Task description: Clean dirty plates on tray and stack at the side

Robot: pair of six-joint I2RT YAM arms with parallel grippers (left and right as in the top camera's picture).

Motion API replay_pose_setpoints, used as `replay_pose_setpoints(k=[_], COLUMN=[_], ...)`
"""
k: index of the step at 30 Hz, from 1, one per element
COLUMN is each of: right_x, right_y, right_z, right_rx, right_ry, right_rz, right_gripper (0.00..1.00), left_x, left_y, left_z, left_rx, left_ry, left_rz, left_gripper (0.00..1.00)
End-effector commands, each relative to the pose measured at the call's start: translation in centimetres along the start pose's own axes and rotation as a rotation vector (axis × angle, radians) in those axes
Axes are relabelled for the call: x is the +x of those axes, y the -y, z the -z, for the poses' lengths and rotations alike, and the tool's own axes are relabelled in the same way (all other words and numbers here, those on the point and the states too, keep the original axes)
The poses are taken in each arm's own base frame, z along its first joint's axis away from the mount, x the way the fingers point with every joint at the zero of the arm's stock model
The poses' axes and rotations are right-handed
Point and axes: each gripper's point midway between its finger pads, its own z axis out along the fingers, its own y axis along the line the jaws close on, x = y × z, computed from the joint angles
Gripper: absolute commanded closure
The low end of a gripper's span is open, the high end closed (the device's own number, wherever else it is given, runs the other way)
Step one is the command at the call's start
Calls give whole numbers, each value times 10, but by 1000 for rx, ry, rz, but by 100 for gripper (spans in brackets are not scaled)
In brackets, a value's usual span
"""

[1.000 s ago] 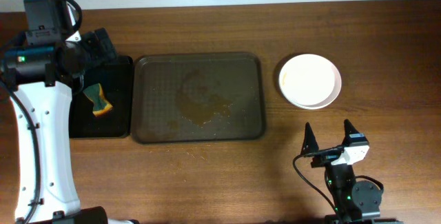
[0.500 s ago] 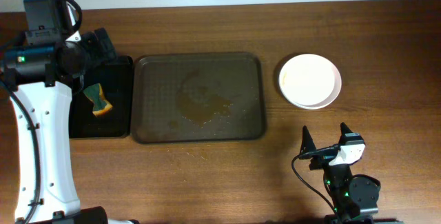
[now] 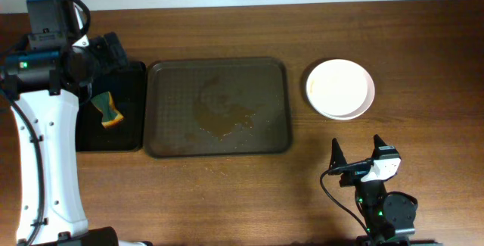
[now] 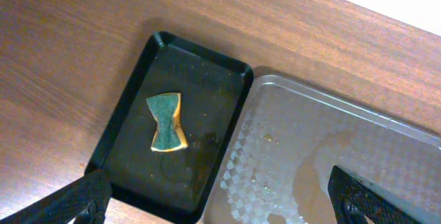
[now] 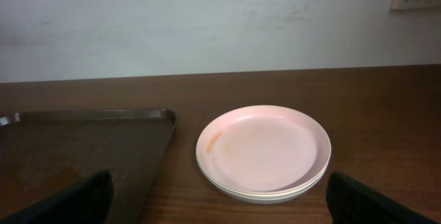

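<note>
At the near edge of the tabletop (image 3: 423, 49), the right gripper (image 3: 357, 146) stands with its jaws released, spread wide and empty, and touches nothing. It sits at 6 o'clock from the dirty plates (image 3: 340, 88), apart from them and facing them, a posture judged to be standing clear, not approaching. The plates lie nested in one stack on the bare wood, just beside the tray (image 3: 170, 87) at its 3 o'clock, which is the side position the task calls for. The right wrist view shows at least two rims, but the exact count cannot be confirmed. The top plate is almost plain, with a faint orange trace (image 5: 212, 140) near its 9 o'clock rim. This is judged a minor defect that could warrant another wipe. The tray carries no plate, only a brown sauce film (image 3: 219, 117) about its centre, so the work is judged essentially complete. Against the tray's 9 o'clock edge sits the black tray (image 3: 128, 129), holding the sponge (image 3: 108, 108), pinched at its waist and stained orange. It is presumably kept there so that its residue stays off the wood. Farthest out, the left gripper (image 4: 219, 182) hangs above the junction of the two trays, its jaws released and holding nothing.
</note>
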Motion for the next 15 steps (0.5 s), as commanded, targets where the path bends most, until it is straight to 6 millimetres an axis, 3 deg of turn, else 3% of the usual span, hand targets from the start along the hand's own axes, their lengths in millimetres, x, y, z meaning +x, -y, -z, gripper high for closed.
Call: replay_pose_setpoints(k=[1,8,12,15], right_x=[4,4,4,5], right_y=[-3,-3,-3,-3], right_z=[-1,-1,-1,-1], right_rx=[-17,-18,-18,-17], right_ry=[-12,-12,-12,-12], right_rz=[1,1,1,1], right_gripper=[2,2,2,2], left_x=[-2,3,17,41], left_y=[-10,4,1,-4], left_z=[18,48,47,39], left_rx=[-18,98,121,130], left_ry=[44,201,328,405], left_rz=[2,-180,-170,-164], left_gripper=[1,1,1,1])
